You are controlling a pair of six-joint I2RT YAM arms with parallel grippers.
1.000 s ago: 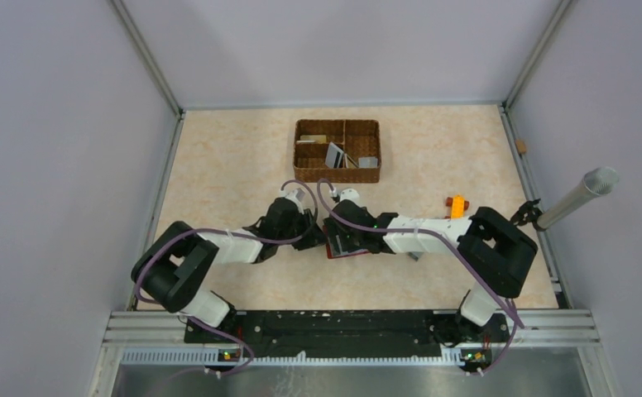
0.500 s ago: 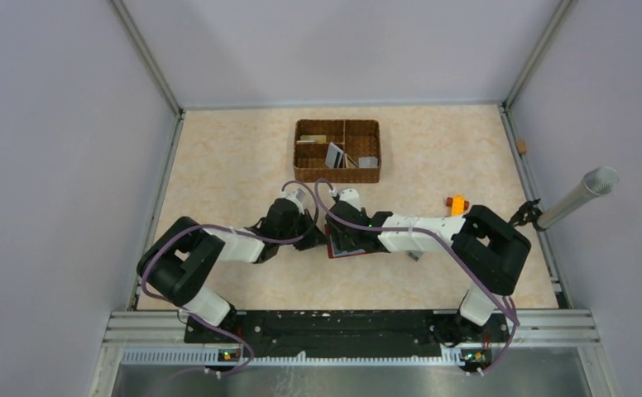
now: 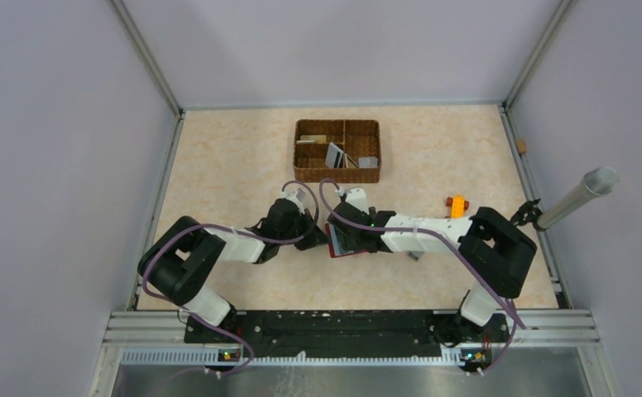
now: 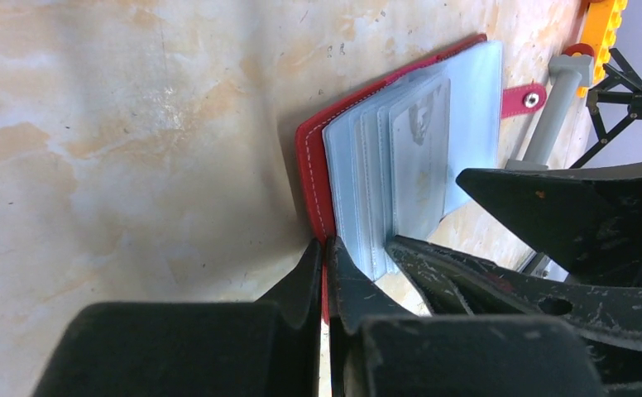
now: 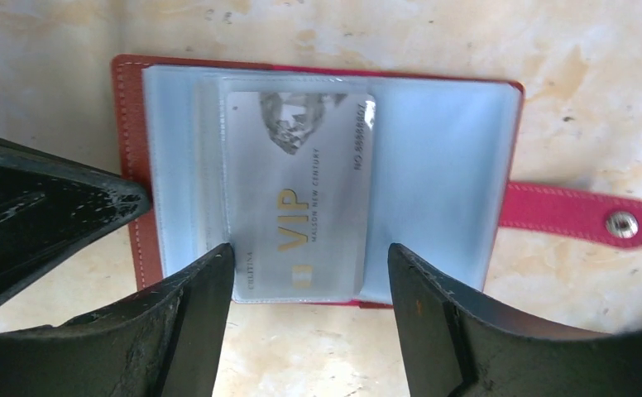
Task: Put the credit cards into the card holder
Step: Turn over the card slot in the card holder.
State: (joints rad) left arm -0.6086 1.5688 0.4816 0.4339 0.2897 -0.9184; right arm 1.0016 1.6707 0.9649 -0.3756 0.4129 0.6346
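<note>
Card holder (image 5: 433, 165) lay open on the table (image 3: 218, 165) between the two arms, and the right wrist view showed plainly a grey VIP card (image 5: 297, 198) seated in its front clear pocket, the right gripper (image 5: 309, 258) spread to either side of that card's near end. The left wrist view showed the left gripper (image 4: 324, 248) pinching the red cover's edge, while the top view added more cards (image 3: 334, 155) in the wicker basket (image 3: 337, 175) beyond.

White arm links (image 3: 421, 234), bulky black joints (image 3: 500, 252), looping purple cables (image 3: 146, 263), and scuffed matte-black fingers (image 5: 189, 331).
</note>
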